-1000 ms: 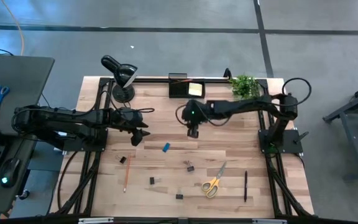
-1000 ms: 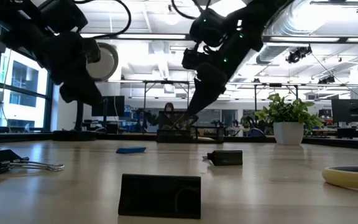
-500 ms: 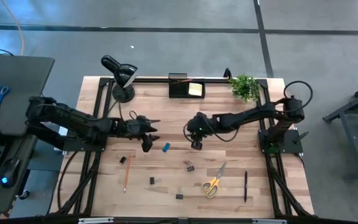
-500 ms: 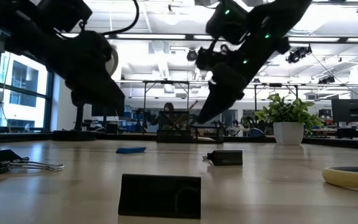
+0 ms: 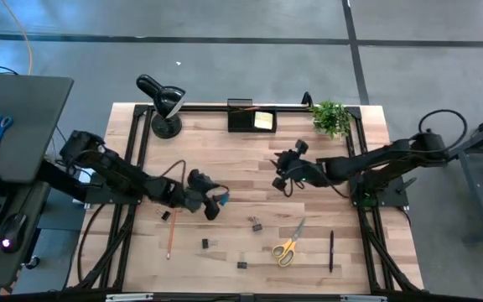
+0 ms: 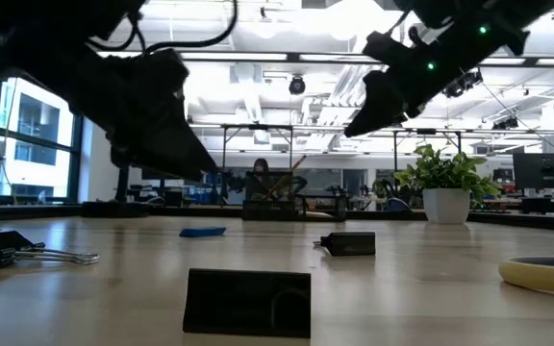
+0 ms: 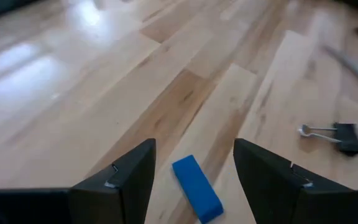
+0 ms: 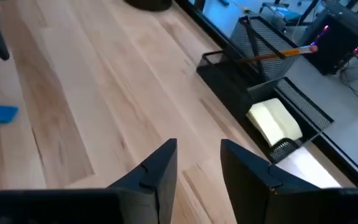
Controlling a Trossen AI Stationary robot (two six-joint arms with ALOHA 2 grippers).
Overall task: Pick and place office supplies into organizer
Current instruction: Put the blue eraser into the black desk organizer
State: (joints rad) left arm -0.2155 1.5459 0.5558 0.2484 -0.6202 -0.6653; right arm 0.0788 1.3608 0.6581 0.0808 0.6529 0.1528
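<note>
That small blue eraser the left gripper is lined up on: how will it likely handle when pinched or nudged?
The blue eraser is a flat-sided block lying flat on the wooden table, so it should not roll or tip. It looks small and probably light, so an off-centre touch from the open left gripper might slide or spin it. It appears solid, probably not floppy.

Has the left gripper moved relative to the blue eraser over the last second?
Yes. In the high view the left gripper has travelled from beside the desk lamp toward the blue eraser, now open above it.
</note>
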